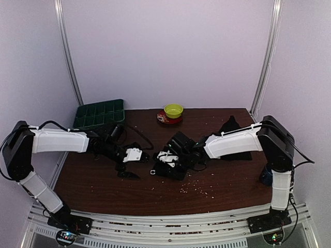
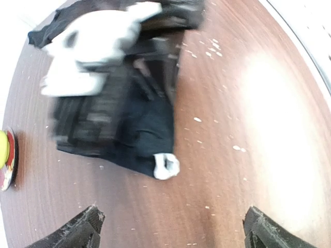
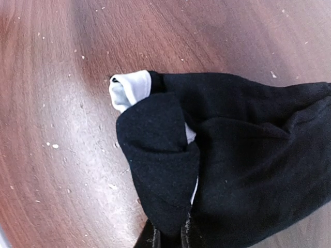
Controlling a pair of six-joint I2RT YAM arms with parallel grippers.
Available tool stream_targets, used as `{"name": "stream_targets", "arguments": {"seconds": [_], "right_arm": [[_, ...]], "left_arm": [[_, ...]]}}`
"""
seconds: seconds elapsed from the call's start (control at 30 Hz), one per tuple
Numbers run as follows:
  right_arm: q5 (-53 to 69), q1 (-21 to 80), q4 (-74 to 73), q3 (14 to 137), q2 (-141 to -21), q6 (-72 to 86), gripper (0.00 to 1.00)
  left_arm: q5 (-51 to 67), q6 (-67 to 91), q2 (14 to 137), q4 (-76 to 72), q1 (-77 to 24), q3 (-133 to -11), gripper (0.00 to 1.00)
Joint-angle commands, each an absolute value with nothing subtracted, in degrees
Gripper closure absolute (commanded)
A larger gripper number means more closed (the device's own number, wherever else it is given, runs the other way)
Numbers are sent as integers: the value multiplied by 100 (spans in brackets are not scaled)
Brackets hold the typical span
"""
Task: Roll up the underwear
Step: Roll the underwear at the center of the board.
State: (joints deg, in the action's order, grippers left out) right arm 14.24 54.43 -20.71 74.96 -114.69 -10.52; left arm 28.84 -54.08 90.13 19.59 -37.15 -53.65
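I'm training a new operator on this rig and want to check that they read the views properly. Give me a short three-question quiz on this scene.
1. True or false: the left gripper is shut on the black fabric underwear with white trim.
2. What sits on the small red saucer? A) a white mug B) a yellow-green round bowl C) a blue sponge
3. Which gripper pinches the underwear?

Key:
1. False. Its jaws stand wide apart with nothing between them.
2. B.
3. The right gripper, closed on a fold of the black fabric.
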Motion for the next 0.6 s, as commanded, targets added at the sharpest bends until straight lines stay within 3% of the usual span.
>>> {"name": "stream_targets", "arguments": {"seconds": [0.0,0.4,0.57], "right_arm": [[2193,5320,-3134,7892,-11902,-824,100],[3321,4990,-3458,8279,-12345,-633,100],[3382,4944,-3447,8250,-12409,-669,100]], "left_arm": [[3023,-5885,8749,407,-3754,-4661,2],[949,-6559,9362,-1523,-5064,-3884,2],[527,-6587,9875,-1465,-5285,-4180,18]]}}
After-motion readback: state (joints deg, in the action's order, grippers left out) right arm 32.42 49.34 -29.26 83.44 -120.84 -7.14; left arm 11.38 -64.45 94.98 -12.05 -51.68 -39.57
